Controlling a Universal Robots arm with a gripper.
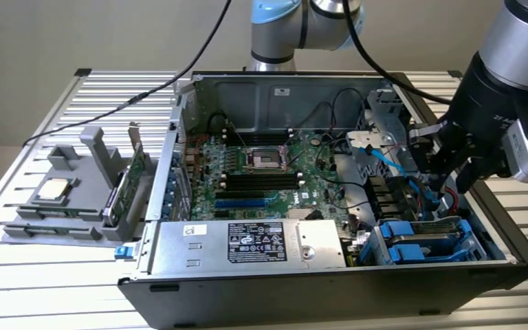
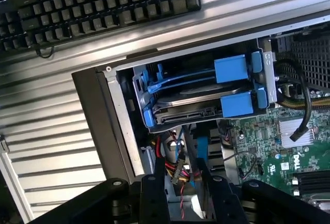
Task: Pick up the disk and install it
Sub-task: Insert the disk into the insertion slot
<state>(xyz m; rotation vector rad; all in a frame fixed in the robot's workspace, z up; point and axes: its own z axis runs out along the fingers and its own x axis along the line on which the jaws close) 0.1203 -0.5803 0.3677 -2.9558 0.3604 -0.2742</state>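
Presently, operator, you will find the disk (image 2: pixel 193 100) standing on edge in the drive cage (image 2: pixel 135 87) at the corner of the computer case (image 1: pixel 245 302). Its blue carrier (image 2: pixel 237 104) grips both of its sides, and a second blue frame (image 2: pixel 229 69) sits in the neighbouring slot.

The gripper (image 2: pixel 181 193) hangs over the bundle of cables (image 2: pixel 175 170) just beside the cage, apart from the disk. Its jaws stand partly spread, with wires showing through the gap. As far as the view allows, they pinch nothing.

**Handling, by judgement**
- The disk is likely dense and heavy for its size, rigid, and sensitive to knocks.
- Its bare metal faces would be slippery.
- You would do best to grip it by the plastic carrier at its two long sides. Avoid the connector edge and the flat faces.

**Not verifiable**
- Most of the disk's body is buried in the cage, and its label cannot be seen.
- Whether it is pushed fully home cannot be settled.
- In the exterior view the arm's bulk and the case wall mask the fingertips.
- The cables crowd the space beneath the jaws.
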